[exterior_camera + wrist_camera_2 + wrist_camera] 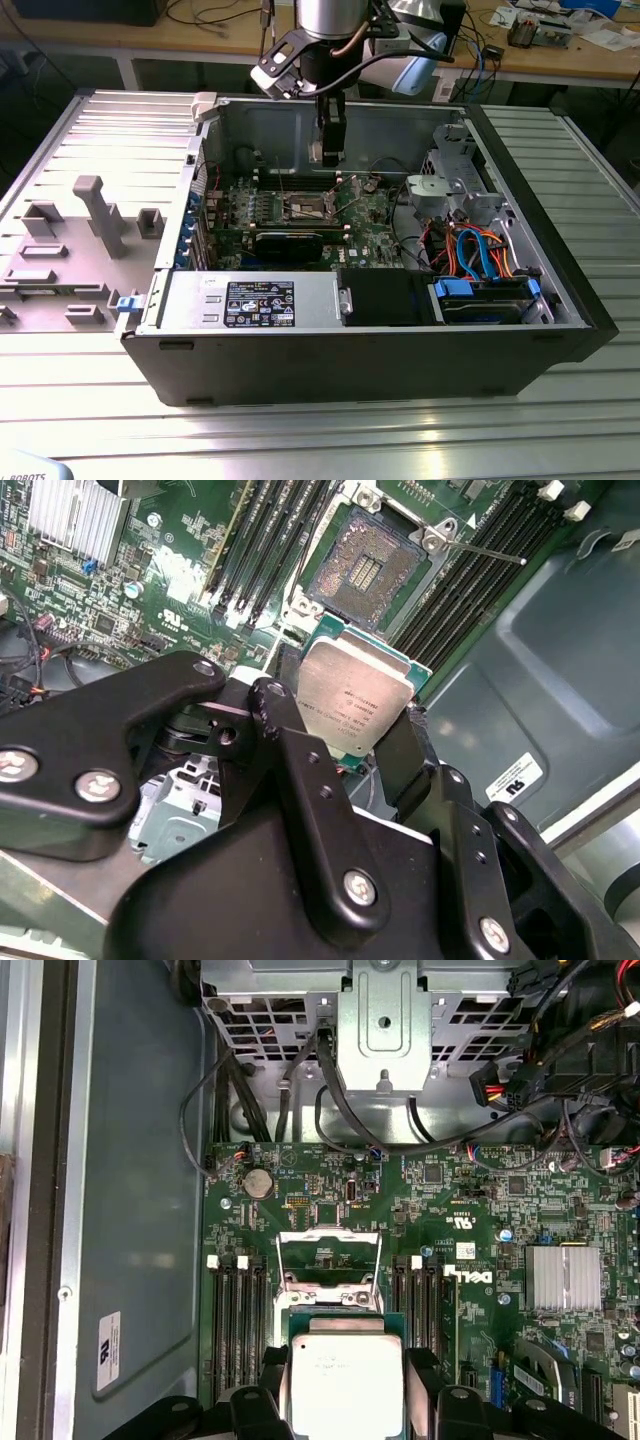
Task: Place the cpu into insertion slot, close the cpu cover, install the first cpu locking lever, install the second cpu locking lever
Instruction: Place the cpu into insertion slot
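My gripper [328, 150] hangs inside the open computer case, above the green motherboard [365, 215]. It is shut on the cpu [355, 695], a square chip with a dull silver top and green edge, pinched between the two black fingers [270, 705]. The cpu [345, 1375] hovers just short of the insertion slot [362, 565], whose dark centre lies bare inside its silver rim. In the first wrist view the cpu cover [328, 1255] stands flipped up beyond the slot. A thin metal locking lever [485, 550] sticks out sideways from a corner of the slot.
Black memory slots [240, 1310] flank the socket on both sides. A silver heatsink [565, 1278] sits further along the board. A metal drive cage [385, 1020] with black cables lies beyond the cover. The case's grey wall [130, 1210] runs close beside the board.
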You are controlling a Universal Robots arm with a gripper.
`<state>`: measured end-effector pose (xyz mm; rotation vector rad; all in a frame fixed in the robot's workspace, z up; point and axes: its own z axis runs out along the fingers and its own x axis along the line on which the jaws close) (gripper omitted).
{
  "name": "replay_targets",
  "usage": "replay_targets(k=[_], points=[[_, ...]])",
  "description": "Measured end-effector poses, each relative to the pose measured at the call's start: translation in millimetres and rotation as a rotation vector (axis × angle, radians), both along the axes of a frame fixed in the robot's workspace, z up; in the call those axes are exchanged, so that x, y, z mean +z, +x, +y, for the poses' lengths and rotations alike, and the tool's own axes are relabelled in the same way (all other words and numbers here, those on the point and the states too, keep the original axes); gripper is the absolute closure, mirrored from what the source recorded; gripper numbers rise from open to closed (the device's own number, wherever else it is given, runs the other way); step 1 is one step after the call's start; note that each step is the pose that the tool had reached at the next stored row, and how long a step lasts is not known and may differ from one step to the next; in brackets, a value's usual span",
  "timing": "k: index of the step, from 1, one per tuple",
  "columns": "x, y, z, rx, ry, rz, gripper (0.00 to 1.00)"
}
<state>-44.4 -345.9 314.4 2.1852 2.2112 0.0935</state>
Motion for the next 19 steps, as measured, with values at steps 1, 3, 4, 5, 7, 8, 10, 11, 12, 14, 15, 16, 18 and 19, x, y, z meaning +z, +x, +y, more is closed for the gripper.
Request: replay_targets(k=[1, 3, 4, 5, 7, 8, 10, 11, 12, 14, 15, 16, 18, 19], points=[[-0.2, 0.0, 0.0, 0.0, 0.0, 0.0, 0.45], [-0.6, 0.0, 0.0, 0.0, 0.0, 0.0, 0.45], [-1.0, 0.0, 0.0, 0.0, 0.0001, 0.0001, 0.45], [-1.2, 0.0, 0.0, 0.0, 0.0, 0.0003, 0.45], [-1.5, 0.0, 0.0, 0.0, -0.0001, 0.0007, 0.45], [-1.6, 0.0, 0.0, 0.0, -0.0001, 0.0007, 0.45], [-2.1, 0.0, 0.0, 0.0, 0.0001, 0.0009, 0.45], [-2.3, 0.0, 0.0, 0.0, 0.0, 0.0012, 0.45], [-2.4, 0.0, 0.0, 0.0, -0.0001, 0.0012, 0.45], [-4.0, 0.0, 0.0, 0.0, 0.0, 0.0012, 0.45], [-4.1, 0.0, 0.0, 0.0, -0.0001, 0.0012, 0.45], [-4.1, 0.0, 0.0, 0.0, 0.0, 0.0012, 0.45], [-4.5, 0.0, 0.0, 0.0, 0.0, 0.0012, 0.45], [-6.1, 0.0, 0.0, 0.0, 0.0, 0.0013, 0.45]])
